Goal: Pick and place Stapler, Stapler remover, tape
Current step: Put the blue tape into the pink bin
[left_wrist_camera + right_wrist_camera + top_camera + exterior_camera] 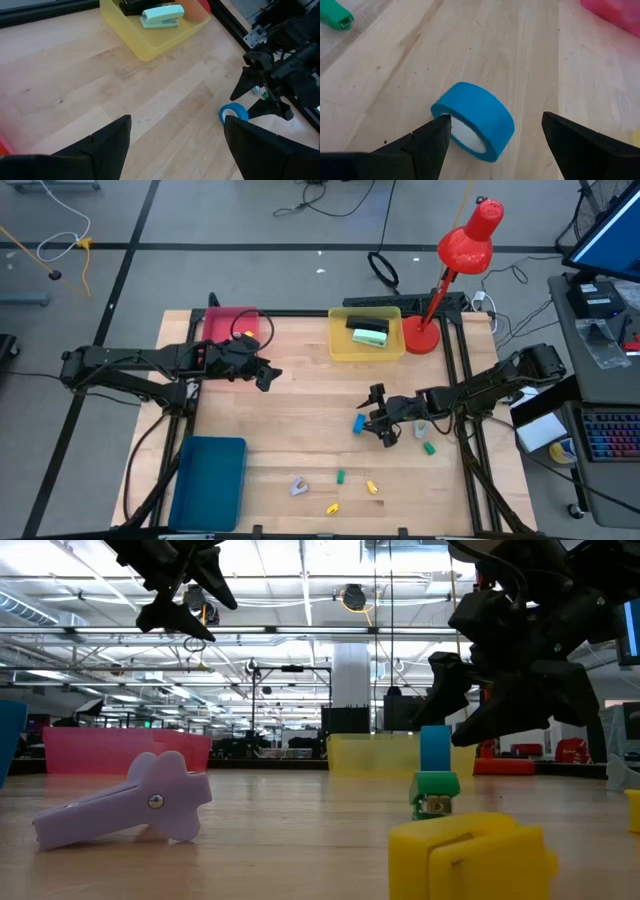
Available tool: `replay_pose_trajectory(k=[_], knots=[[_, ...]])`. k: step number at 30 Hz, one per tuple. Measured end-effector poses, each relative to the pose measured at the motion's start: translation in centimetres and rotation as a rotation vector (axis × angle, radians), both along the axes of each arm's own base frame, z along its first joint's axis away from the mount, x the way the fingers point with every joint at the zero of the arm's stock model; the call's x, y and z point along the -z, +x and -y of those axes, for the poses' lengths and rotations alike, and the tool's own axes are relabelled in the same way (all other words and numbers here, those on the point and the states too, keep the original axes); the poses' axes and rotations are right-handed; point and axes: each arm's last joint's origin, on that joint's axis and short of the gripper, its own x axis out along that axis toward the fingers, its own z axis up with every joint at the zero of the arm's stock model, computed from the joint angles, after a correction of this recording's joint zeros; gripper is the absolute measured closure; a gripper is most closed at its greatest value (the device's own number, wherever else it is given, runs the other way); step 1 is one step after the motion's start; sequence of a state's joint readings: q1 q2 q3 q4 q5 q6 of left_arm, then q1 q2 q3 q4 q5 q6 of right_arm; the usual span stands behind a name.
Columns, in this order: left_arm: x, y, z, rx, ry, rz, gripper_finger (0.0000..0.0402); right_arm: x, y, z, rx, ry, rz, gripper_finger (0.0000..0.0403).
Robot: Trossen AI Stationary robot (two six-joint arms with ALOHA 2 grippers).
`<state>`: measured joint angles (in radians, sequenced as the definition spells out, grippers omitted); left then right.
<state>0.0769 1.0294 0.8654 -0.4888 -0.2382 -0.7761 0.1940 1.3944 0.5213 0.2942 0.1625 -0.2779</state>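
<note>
A blue tape roll (472, 121) stands on its edge on the wooden table (300, 410); in the high view the blue tape roll (358, 423) is right of centre. My right gripper (495, 119) is open and hovers just above it, a finger on either side. From table height, my right gripper (480, 705) hangs over the roll (435, 748) without touching. My left gripper (265, 375) is open and raised near the pink bin (232, 325). A mint stapler (370, 335) lies in the yellow bin (340, 350). A purple staple remover (298, 486) lies near the front edge. No other tape rolls show.
A blue tray (210, 480) sits at the front left and a red desk lamp (450, 260) at the far right corner. Small green (340, 476) and yellow (371, 487) staple removers lie near the front edge, and another green one (429, 447) under my right arm. Bare wood spans the table's middle.
</note>
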Motion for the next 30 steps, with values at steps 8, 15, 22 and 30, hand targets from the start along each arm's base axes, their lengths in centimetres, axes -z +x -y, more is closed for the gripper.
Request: replay_pose_trajectory(k=[8,15,22,30], knots=[[0.0,0.0,0.0,0.004,0.006,-0.001,0.0089,0.0,0.0,0.2,0.038,-0.033,0.007,0.0099],[0.0,0.0,0.0,0.004,0.005,-0.001,0.0089,0.5,0.2,0.2,0.041,-0.038,-0.010,0.0099],[0.0,0.0,0.0,0.004,0.005,0.002,0.0089,2.1,0.5,0.3,0.089,-0.114,-0.059,0.0099],[-0.1,0.1,0.0,0.007,0.009,0.012,0.0089,1.6,0.5,0.4,0.087,-0.105,-0.035,0.0099]])
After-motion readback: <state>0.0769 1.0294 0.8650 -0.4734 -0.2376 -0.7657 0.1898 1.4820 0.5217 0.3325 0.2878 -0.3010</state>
